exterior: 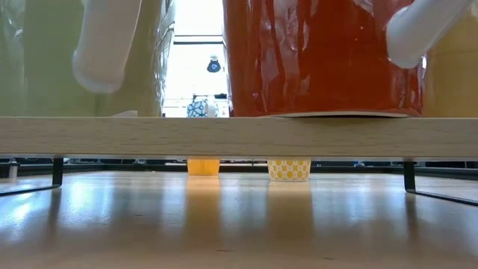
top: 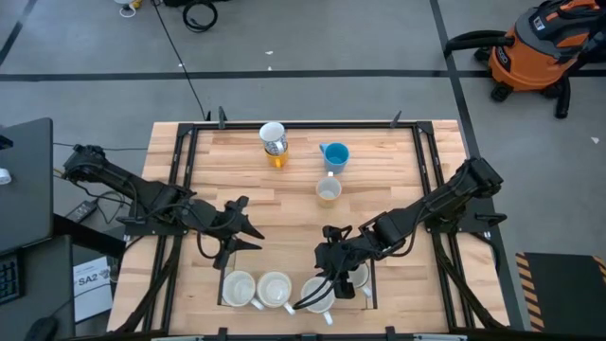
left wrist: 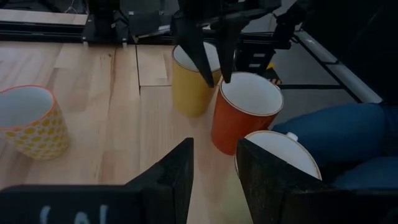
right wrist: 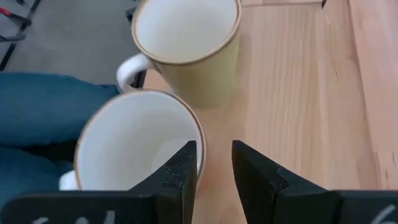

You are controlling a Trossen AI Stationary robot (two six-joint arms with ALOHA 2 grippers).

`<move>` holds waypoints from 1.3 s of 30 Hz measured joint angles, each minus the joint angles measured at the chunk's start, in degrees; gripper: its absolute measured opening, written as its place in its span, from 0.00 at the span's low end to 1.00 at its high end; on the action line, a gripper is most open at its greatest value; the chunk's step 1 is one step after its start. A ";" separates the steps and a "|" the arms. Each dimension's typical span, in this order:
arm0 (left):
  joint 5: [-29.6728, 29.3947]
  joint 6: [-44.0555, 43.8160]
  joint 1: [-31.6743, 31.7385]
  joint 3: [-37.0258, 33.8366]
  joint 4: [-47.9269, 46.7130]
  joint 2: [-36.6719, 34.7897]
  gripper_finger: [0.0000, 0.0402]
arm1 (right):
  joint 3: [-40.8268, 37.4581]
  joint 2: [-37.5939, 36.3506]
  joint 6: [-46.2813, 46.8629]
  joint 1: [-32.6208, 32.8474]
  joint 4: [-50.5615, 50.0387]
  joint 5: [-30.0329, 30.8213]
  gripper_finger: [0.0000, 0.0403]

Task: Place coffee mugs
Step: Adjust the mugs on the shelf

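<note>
Now, line by line:

Right gripper point(right wrist: 214, 165): mine, low over the near row of mugs, at the rim of the red mug point(left wrist: 239, 124).
Right jaws: part open, one finger over the mug's white inside and one outside its wall. I cannot tell if they touch it.
Left gripper point(left wrist: 214, 162): mine, above bare bench point(top: 284, 213) just left of centre, pointing at the same row.
Left jaws: part open, nothing between them.
Near row: four mugs at the bench's near edge. The yellow mug point(right wrist: 186, 37) is just beside the red one, with a white mug point(left wrist: 280, 155) on the red one's other side.
Far mugs: blue mug point(top: 334, 155), dotted mug point(top: 328, 190) just nearer than it, and orange mug point(top: 274, 142) to their left, all well apart from the row.
Beyond the edge: a person's leg point(left wrist: 336, 134) in blue.
</note>
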 joint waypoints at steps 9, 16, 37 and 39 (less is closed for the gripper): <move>0.02 -0.42 0.00 0.00 0.02 0.00 0.32 | -1.15 0.00 0.00 0.67 1.63 -0.08 0.27; 0.00 -0.42 0.00 0.00 0.02 0.00 0.32 | -1.15 0.00 0.00 0.85 1.59 0.28 0.27; 0.00 -0.42 -0.02 0.02 0.09 0.13 0.32 | -1.19 3.65 -1.91 0.94 5.57 1.59 0.18; 0.00 -0.42 -0.02 0.02 0.09 0.13 0.32 | -1.19 3.65 -2.86 0.92 5.77 1.56 0.14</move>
